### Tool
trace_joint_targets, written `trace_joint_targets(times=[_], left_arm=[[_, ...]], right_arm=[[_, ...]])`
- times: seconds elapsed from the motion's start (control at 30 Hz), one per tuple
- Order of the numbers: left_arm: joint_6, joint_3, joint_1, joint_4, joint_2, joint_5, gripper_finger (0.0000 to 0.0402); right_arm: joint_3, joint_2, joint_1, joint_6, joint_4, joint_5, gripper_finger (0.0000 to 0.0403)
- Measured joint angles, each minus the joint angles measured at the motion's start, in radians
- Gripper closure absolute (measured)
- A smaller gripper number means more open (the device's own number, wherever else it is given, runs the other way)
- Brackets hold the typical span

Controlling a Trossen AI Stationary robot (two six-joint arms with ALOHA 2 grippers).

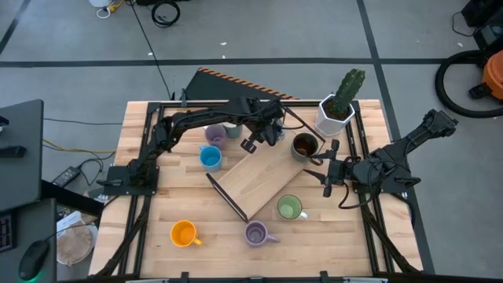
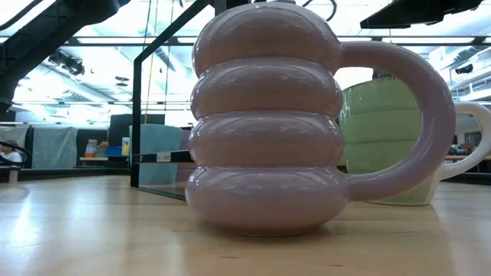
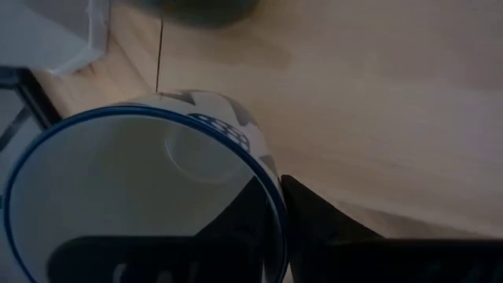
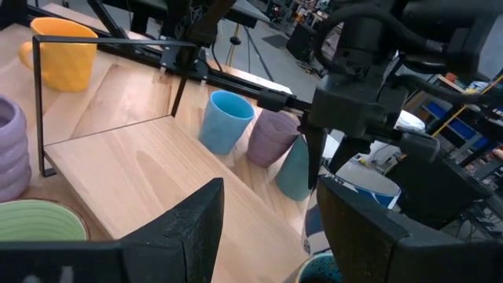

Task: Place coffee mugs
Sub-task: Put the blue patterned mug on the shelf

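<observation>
Left gripper [image 1: 266, 132] fingers clamped narrow on the rim of a white mug with a blue rim [image 3: 149, 196], one dark finger [image 3: 228, 236] inside the cup and the other outside, over the far end of the wooden board [image 1: 263, 179], just beside the dark brown mug [image 1: 304, 146]. Right gripper [image 1: 328, 174] fingers apart and holding nothing, hovering at the board's right edge between the dark brown mug and the green mug [image 1: 289, 207]. Board lies diagonally mid-table inside a thin black wire frame [image 1: 224, 192]. Off the board's far-left side: blue mug [image 1: 210, 158], lilac mug [image 1: 214, 134] behind it, and a teal-grey mug [image 4: 297, 169] beside that, partly hidden under the left arm. Near edge of the table [image 1: 137, 228]: orange mug [image 1: 183, 233] at left, ribbed lilac mug [image 1: 256, 233] in the middle, upright, handle to the right; it fills the low view with the green mug just behind it. White faceted pot with cactus [image 1: 339, 104] stands at the far right corner, just beyond the dark brown mug. All mugs that show fully are upright.
</observation>
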State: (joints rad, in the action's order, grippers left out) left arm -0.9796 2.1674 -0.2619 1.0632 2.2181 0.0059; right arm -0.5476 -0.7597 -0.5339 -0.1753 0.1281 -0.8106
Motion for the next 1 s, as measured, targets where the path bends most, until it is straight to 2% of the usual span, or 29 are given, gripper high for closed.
trace_joint_targets(times=[0.4, 1.0], left_arm=[[-0.001, 0.000, -0.001, -0.052, 0.030, 0.024, 0.0364], [-0.005, 0.000, -0.004, -0.040, 0.052, 0.020, 0.0361]], right_arm=[[0.000, 0.000, -0.001, 0.011, 0.001, 0.003, 0.0192], [0.000, -0.002, -0.001, 0.019, 0.009, 0.003, 0.0192]])
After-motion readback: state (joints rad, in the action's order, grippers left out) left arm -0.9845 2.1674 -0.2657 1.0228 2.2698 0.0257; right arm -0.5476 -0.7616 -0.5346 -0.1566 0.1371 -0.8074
